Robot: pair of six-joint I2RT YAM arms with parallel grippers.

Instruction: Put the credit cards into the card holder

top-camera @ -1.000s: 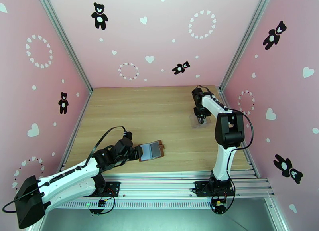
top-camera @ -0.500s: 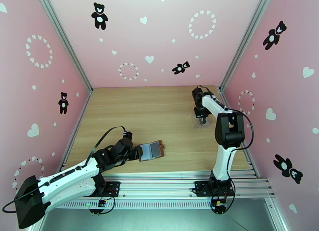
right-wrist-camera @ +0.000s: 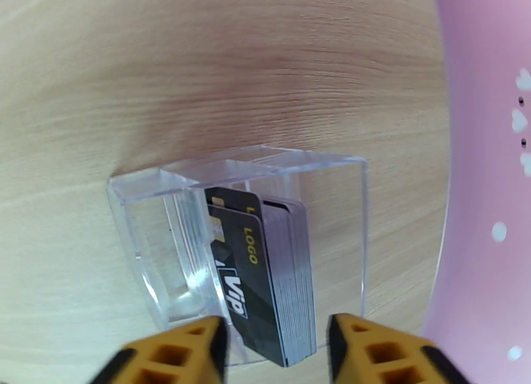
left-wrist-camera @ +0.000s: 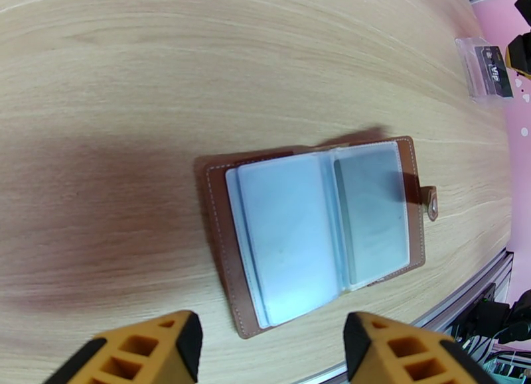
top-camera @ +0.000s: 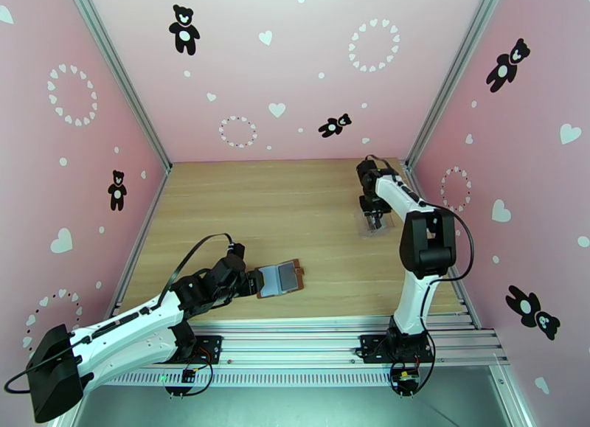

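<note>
The card holder (left-wrist-camera: 318,229) lies open on the wooden table, a brown leather wallet with greyish see-through pockets facing up and a snap tab at its right edge. My left gripper (left-wrist-camera: 272,352) is open just short of its near edge, touching nothing; from above it sits at the wallet's left side (top-camera: 254,283). The credit cards (right-wrist-camera: 269,272) stand as a stack of several black cards with "VIP" and "LOGO" print inside a clear plastic box (right-wrist-camera: 152,246). My right gripper (right-wrist-camera: 275,352) hangs open over the box with the stack's near end between its fingers.
The clear box (top-camera: 372,227) stands near the table's right edge, close to the pink right wall (right-wrist-camera: 484,180). Bare wood stretches between the box and the wallet (top-camera: 282,277). An aluminium rail (top-camera: 295,325) runs along the front edge.
The right arm's elbow has shifted slightly to the right. The left arm and the wallet have not moved.
</note>
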